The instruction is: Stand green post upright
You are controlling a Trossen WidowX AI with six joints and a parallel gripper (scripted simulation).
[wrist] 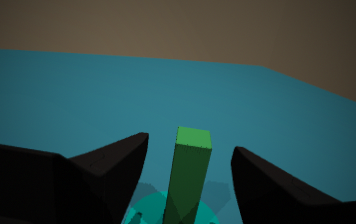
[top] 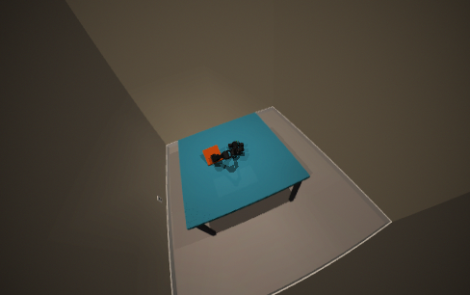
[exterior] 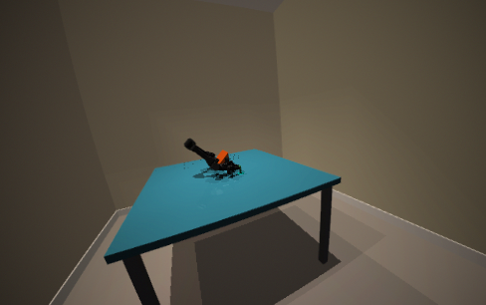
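The green post stands upright in the wrist view, its lighter square top uppermost. Its lower part runs down over the cyan circle, which shows on both sides of it at the bottom edge of the view. The foot of the post is cut off, so its contact with the table is hidden. My gripper is open around the post, with a visible gap between the post and each finger. In the top and exterior views the fingers are too small and dark to make out clearly.
The blue table carries the black arm. An orange panel is close beside the arm, partly covered by it in the top view. The table's far edge shows beyond the post in the wrist view.
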